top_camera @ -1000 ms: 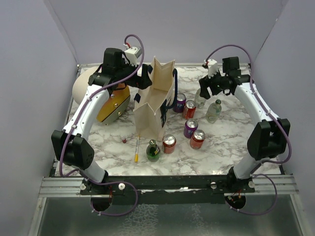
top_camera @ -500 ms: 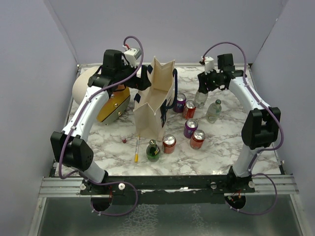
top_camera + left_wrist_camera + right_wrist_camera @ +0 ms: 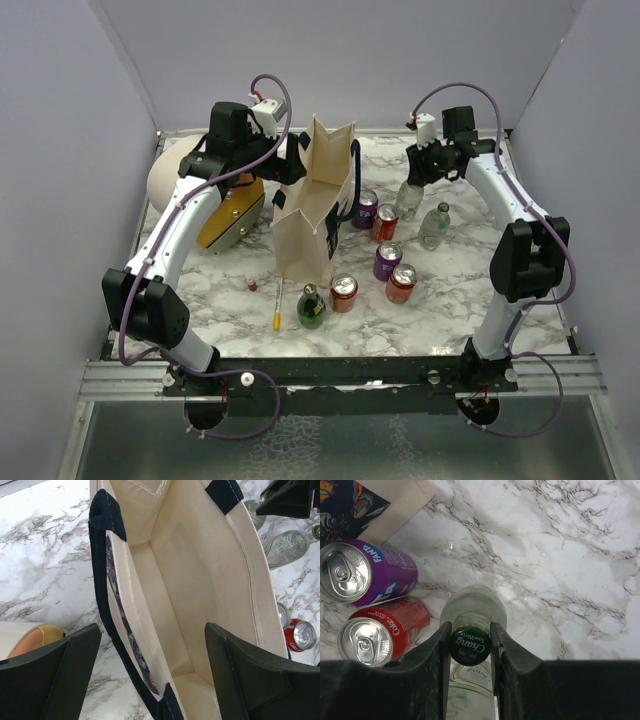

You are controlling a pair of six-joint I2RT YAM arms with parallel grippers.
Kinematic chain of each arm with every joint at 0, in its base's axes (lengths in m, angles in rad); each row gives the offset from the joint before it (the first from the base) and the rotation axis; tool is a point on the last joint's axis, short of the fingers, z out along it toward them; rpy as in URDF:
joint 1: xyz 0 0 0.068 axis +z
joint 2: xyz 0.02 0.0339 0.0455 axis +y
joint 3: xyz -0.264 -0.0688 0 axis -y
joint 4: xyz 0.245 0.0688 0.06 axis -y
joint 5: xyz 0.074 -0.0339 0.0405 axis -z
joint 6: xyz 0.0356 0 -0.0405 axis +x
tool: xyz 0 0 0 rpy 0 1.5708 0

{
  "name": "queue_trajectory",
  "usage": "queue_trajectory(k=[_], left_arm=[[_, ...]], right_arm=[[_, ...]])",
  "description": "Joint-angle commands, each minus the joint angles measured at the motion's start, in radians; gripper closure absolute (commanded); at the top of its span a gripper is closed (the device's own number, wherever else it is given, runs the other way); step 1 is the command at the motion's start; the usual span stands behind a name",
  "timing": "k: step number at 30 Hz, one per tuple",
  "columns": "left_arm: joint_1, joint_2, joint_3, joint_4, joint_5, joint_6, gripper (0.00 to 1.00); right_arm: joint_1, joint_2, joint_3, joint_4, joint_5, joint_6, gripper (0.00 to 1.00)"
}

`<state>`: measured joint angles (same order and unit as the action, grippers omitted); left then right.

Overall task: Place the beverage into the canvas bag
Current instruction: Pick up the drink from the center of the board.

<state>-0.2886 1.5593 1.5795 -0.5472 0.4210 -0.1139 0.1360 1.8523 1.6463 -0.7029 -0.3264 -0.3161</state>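
Observation:
The canvas bag stands upright and open at the table's middle back, cream with navy straps; its inside holds nothing. My left gripper is open over the bag's left rim, one finger outside the wall and one over the inside. My right gripper is shut on the neck of a clear Chang soda water bottle, standing upright right of the bag. In the right wrist view the fingers press both sides of the green cap.
A purple Fanta can and a red Coke can stand just left of the held bottle. Another clear bottle, several cans, a green bottle and a yellow pen lie nearer. A cream-and-orange drum sits left.
My right arm swung back and left to the soda water bottle, and its fingers now sit on the bottle's neck. The left arm and the bag have barely moved.

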Motion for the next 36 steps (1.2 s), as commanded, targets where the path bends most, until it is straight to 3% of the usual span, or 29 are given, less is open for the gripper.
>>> queue_trajectory(k=[1,15,19,36], left_arm=[[-0.002,-0.029,-0.002,0.019,-0.027,0.003,0.12],[-0.001,-0.019,0.007,0.006,-0.103,0.022,0.12],[-0.003,-0.006,0.024,-0.01,-0.105,0.034,0.17],[-0.002,-0.004,-0.019,0.008,-0.069,0.051,0.26]], right_arm=[[0.004,-0.015,0.103,-0.006,0.025,-0.014,0.99],[0.015,-0.111,0.292,-0.063,-0.003,-0.02,0.99],[0.034,-0.143,0.35,-0.046,-0.017,-0.008,0.99],[0.242,-0.091,0.742,-0.054,-0.008,-0.013,0.99]])
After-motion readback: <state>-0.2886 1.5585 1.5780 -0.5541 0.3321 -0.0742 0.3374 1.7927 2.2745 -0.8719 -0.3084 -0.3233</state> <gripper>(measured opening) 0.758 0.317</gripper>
